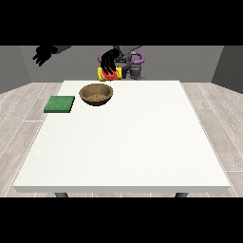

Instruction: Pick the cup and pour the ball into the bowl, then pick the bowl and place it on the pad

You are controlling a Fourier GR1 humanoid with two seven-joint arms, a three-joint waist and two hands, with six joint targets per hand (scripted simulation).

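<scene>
Reaching down at upper centre of the frame, black hand (110, 63) at the view's right, fingers (108, 69) curled over a yellow cup (109, 74) with a red patch showing beneath them, at the far edge of the white desk (123, 142). Just in front of the cup, toward the camera, brown wooden bowl (96, 94), upright, with speckled inside; ball not made out. Left of the bowl, apart from it, flat green pad (60, 104) near the desk's left edge. Raised at upper left of the frame, well clear of the desk, other hand (44, 54), holding nothing; cannot tell how its fingers lie.
</scene>
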